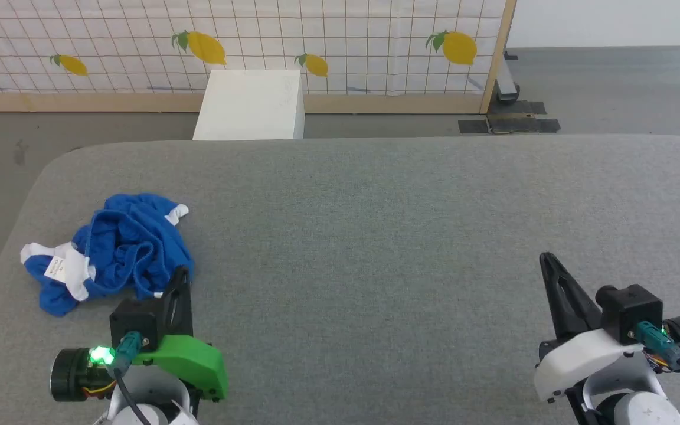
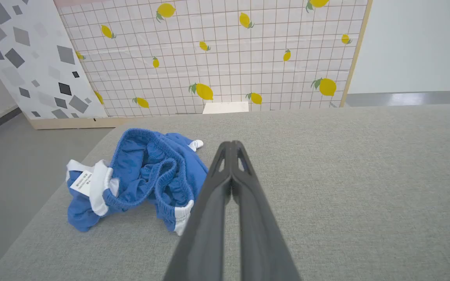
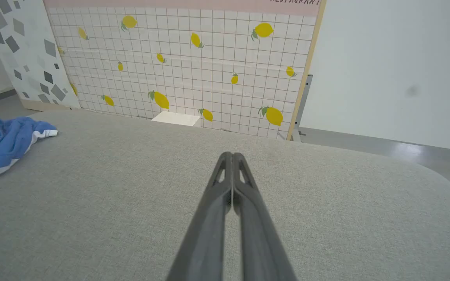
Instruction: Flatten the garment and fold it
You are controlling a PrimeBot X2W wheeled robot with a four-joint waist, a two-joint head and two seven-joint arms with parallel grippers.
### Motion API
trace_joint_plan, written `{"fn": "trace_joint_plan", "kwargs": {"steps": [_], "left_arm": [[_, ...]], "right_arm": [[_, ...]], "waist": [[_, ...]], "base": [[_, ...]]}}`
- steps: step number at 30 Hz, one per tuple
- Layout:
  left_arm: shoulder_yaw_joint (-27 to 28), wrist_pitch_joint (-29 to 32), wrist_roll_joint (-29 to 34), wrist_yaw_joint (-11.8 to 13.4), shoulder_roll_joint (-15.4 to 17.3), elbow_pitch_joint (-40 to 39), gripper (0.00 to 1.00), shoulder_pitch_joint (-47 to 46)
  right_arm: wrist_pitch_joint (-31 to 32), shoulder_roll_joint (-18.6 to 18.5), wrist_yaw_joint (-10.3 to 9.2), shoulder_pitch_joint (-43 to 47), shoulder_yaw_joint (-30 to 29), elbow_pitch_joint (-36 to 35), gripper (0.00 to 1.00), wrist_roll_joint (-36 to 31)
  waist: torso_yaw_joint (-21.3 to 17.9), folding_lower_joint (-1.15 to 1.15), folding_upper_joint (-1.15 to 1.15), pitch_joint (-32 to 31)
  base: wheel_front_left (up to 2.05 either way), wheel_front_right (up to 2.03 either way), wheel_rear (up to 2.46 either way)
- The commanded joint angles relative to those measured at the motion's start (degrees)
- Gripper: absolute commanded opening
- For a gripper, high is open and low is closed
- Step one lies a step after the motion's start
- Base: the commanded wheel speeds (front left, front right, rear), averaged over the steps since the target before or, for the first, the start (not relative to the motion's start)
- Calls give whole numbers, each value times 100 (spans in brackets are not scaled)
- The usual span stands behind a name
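Left fingers (image 2: 209, 207) beside crumpled blue-white garment (image 2: 139, 171)

I see the garment (image 1: 121, 248) as bright blue with white trim and a white printed label, lying on my grey woven bench (image 1: 375, 236). Beyond the garment, the screen (image 1: 346, 35) is white with a thin brown grid, yellow lemons and green leaves. The box (image 1: 251, 106) is plain white. My left hand (image 1: 182, 273) is dark under a green cover (image 1: 192, 363), and my right hand (image 1: 545, 257) is dark under a white cover (image 1: 582, 354).

One garment (image 1: 117, 249), two end effectors (image 1: 181, 273) (image 1: 546, 258), perhaps one white box (image 1: 249, 106).
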Motion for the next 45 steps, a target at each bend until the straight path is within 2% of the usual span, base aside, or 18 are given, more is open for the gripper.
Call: {"fn": "trace_joint_plan", "kwargs": {"steps": [1, 15, 16, 33, 45], "left_arm": [[24, 8, 60, 42, -28, -16, 0, 77], [24, 8, 60, 42, -28, -16, 0, 77], [-4, 0, -3, -2, 1, 1, 100, -1], [-101, -160, -144, -8, -2, 150, 100, -18], [-105, -301, -254, -6, -5, 235, 100, -20]], "right_arm": [[16, 0, -9, 49, 9, -30, 0, -35], [16, 0, -9, 49, 9, -30, 0, -35], [-2, 0, 0, 0, -1, 1, 100, 3], [-161, 0, -1, 52, -44, 143, 100, 209], [-300, 0, -2, 95, -55, 264, 100, 373]], "waist": [[0, 0, 0, 0], [0, 0, 0, 0], [0, 0, 0, 0], [15, 0, 0, -5], [165, 0, 0, -10]], "base": [[0, 0, 0], [0, 0, 0], [0, 0, 0], [0, 0, 0], [0, 0, 0]]}}
